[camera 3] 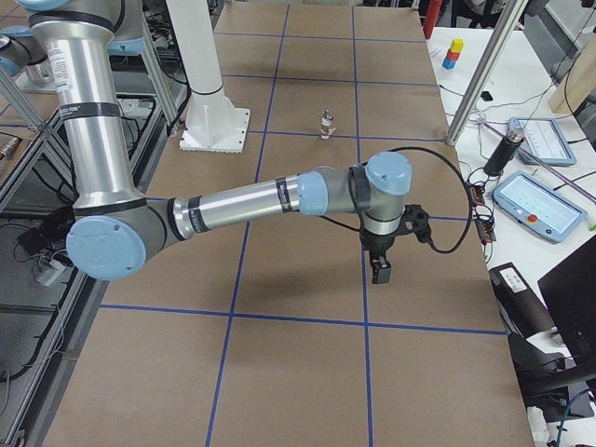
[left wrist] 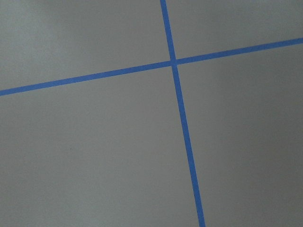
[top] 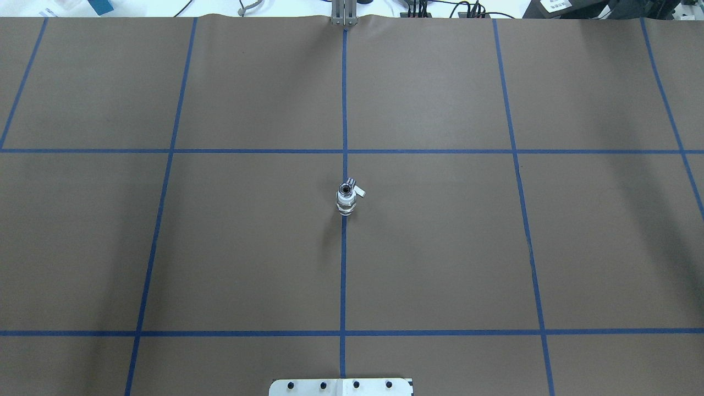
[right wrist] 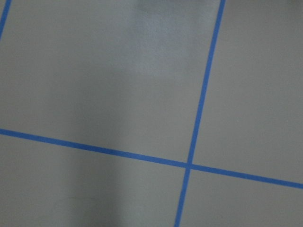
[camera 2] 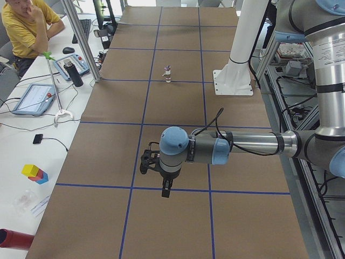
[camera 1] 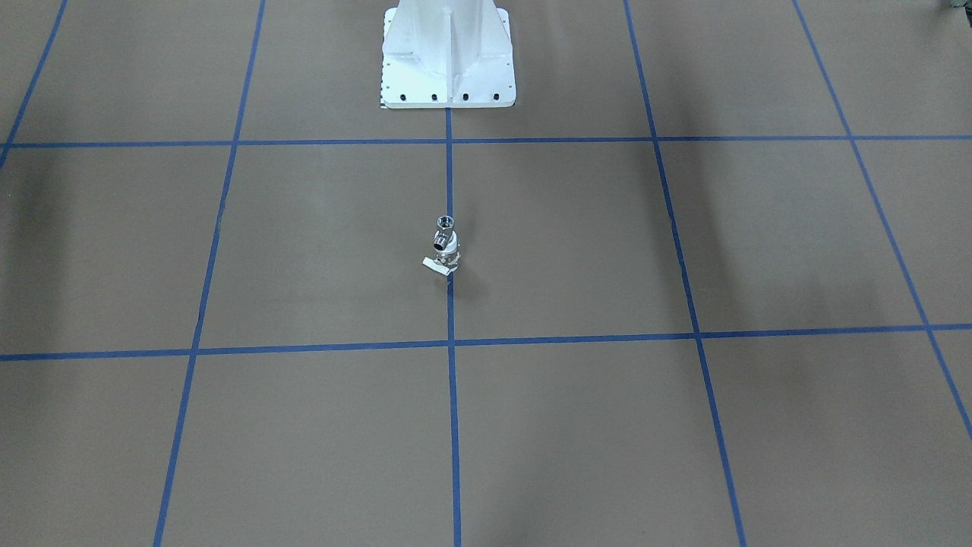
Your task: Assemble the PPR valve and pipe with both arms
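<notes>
The PPR valve (camera 1: pixel 448 254) stands upright at the table's middle, on the blue centre line, with its pale lever (camera 1: pixel 435 264) sticking out sideways. The silver pipe (camera 1: pixel 445 222) sits on top of the valve, ring end up. The stack also shows in the overhead view (top: pixel 346 199) and in both side views (camera 2: pixel 168 74) (camera 3: pixel 327 124). My left gripper (camera 2: pixel 166 192) hangs above the table, far from the stack, and shows only in the exterior left view. My right gripper (camera 3: pixel 380 271) hangs likewise, only in the exterior right view. I cannot tell whether either is open or shut.
The white bolted pedestal (camera 1: pixel 448 53) stands at the robot side of the table. Blue tape lines (top: pixel 344 275) divide the brown table into squares. A person (camera 2: pixel 27 27) sits at a side desk with tablets and a bottle. Both wrist views show only table and tape.
</notes>
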`<action>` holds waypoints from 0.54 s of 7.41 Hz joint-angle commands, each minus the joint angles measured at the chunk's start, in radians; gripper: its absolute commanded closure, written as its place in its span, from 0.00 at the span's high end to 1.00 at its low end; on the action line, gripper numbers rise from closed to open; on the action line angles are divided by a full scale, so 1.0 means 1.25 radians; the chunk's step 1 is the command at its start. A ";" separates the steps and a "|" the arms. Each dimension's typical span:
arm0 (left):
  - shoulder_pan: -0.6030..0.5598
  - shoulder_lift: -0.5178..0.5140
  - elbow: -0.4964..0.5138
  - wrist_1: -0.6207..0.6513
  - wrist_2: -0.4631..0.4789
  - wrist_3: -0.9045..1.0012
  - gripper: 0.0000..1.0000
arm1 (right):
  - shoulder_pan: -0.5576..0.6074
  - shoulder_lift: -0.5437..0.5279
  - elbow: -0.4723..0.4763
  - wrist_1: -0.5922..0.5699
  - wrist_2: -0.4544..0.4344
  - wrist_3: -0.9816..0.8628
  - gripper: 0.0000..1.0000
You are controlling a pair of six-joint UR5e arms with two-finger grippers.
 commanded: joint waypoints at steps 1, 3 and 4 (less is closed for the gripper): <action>0.000 0.034 0.019 0.005 0.007 0.003 1.00 | 0.053 -0.108 0.009 0.001 0.003 -0.027 1.00; 0.004 0.024 0.015 0.000 0.019 0.004 1.00 | 0.055 -0.150 0.011 0.033 0.002 -0.022 1.00; 0.004 0.017 0.008 -0.002 0.018 0.004 1.00 | 0.055 -0.152 0.011 0.039 0.001 -0.019 1.00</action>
